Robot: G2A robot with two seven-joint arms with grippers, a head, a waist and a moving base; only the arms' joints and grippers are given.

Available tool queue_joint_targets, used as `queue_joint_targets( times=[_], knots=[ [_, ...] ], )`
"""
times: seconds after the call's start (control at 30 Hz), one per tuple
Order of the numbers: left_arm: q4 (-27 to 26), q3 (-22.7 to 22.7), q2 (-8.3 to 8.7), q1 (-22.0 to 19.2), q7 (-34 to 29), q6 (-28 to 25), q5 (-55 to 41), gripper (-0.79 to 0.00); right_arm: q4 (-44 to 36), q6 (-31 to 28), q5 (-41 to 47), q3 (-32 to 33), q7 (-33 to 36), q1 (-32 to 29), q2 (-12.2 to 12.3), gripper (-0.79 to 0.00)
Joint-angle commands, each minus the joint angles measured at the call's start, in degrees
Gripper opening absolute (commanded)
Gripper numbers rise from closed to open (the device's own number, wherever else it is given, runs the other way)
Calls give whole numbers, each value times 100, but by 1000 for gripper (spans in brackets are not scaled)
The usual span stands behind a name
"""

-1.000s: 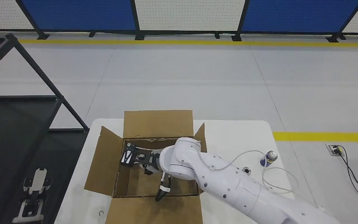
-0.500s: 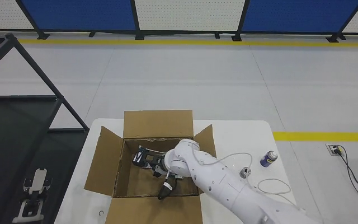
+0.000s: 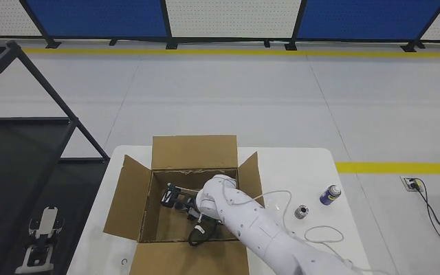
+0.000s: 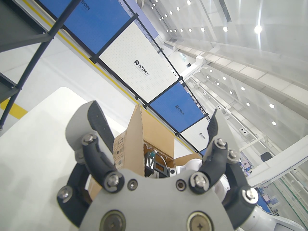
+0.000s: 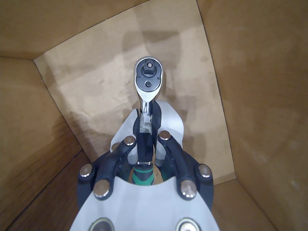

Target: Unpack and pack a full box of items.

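Observation:
An open cardboard box (image 3: 159, 151) stands on the white table (image 3: 289, 165), with its flaps spread. My right gripper (image 5: 146, 143) is down inside the box and shut on a ratchet wrench (image 5: 149, 78). The wrench has a chrome head, a taped shaft and a green handle, and its head hangs over the bare box floor (image 5: 96, 78). From above, that gripper (image 3: 172, 196) sits in the box's left half. My left gripper (image 4: 155, 111) is open and holds nothing. It is raised well above the table's height, outside the box (image 4: 134, 140).
A blue spray can (image 3: 331, 194) and a small metal socket (image 3: 300, 211) stand on the table right of the box. A white cable (image 3: 323, 234) loops near them. A black metal rack (image 3: 41, 89) stands left of the table.
The arm in the box has folded in closer to the box. Its gripper has shifted a little to the right inside, still on the wrench.

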Motion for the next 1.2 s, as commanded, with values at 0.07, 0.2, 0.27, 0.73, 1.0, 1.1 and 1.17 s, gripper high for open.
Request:
queue_joint_targets(
  times=[0.07,0.2,0.27,0.73,1.0,1.1,1.17],
  knots=[
    [0,0,0,0,0,0,0,0,232,-128,-5,34,-108,20,-125,-446],
    [0,0,0,0,0,0,0,0,393,-164,-58,69,-275,34,-205,-400],
    [0,0,0,0,0,0,0,0,432,-149,-111,79,-347,40,-230,-403],
    [0,0,0,0,0,0,0,0,-645,948,-837,314,-959,-10,81,-403],
    [0,0,0,0,0,0,0,0,-3663,2347,-2071,949,-110,-727,987,-400],
    [0,0,0,0,0,0,0,0,-5186,2487,-2797,1446,465,-1330,1445,-403],
    [0,0,0,0,0,0,0,0,-6086,2411,-3293,1836,773,-1793,1718,-403]
  ],
)
